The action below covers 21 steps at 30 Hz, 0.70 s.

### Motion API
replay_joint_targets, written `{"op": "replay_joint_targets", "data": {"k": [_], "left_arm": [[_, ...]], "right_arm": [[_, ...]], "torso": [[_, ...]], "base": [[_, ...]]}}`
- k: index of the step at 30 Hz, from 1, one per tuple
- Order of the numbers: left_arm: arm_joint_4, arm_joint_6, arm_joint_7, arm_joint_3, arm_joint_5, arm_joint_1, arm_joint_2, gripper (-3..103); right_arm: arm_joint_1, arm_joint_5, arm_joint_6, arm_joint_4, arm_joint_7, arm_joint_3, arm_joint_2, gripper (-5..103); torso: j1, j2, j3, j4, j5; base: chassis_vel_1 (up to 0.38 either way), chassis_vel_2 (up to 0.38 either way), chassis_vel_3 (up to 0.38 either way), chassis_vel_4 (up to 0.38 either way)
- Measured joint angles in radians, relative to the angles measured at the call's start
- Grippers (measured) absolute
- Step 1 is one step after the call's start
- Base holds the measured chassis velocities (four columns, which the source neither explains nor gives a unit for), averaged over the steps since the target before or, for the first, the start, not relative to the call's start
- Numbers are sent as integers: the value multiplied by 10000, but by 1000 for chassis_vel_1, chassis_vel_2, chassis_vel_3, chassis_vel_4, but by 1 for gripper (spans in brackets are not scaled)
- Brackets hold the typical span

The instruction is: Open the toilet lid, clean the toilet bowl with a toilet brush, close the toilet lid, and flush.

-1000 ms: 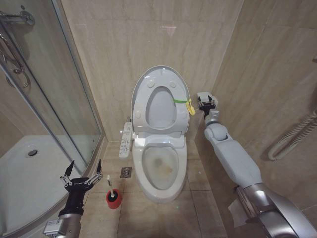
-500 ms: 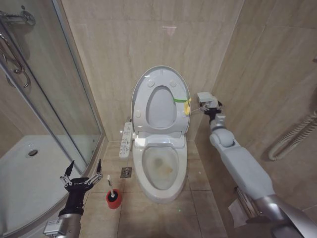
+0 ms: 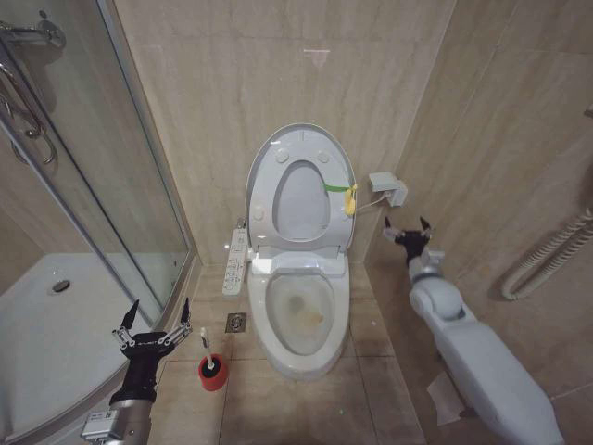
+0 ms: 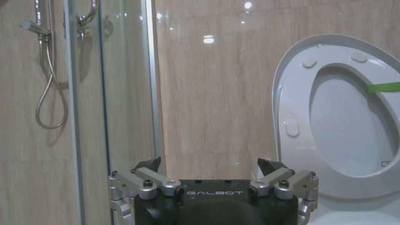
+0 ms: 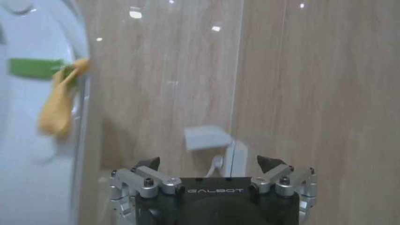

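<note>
The right pincer (image 3: 409, 231) is wide open and empty, right of the raised toilet lid (image 3: 301, 188). The left pincer (image 3: 152, 320) is wide open beside the toilet brush (image 3: 206, 354).

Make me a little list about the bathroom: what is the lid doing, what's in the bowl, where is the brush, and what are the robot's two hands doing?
toilet lid: up, leaning against the back wall
toilet bowl: uncovered, yellowish-brown stains inside
toilet brush: standing in its red cup on the floor, robot's left of the toilet
left gripper: open, low by the shower glass, near the brush, holding nothing
right gripper: open, raised on the toilet's other side, below a small white wall box, holding nothing
</note>
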Motion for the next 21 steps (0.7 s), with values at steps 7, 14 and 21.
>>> {"op": "replay_joint_targets", "data": {"k": [7, 14, 21], "left_arm": [[0, 0, 1, 0, 0, 0, 0, 100], [0, 0, 0, 0, 0, 0, 0, 100], [0, 0, 0, 0, 0, 0, 0, 100]], "right_arm": [[-1193, -396, 263, 753, -30, 82, 531, 100], [-1593, -810, 361, 1161, -244, 226, 1188, 100], [-1986, -1057, 898, 1432, -1208, 624, 1571, 100]], "torso": [[0, 0, 0, 4, -2], [0, 0, 1, 4, -3], [0, -1, 1, 4, -2]], "base": [[0, 0, 0, 0], [0, 0, 0, 0], [0, 0, 0, 0]]}}
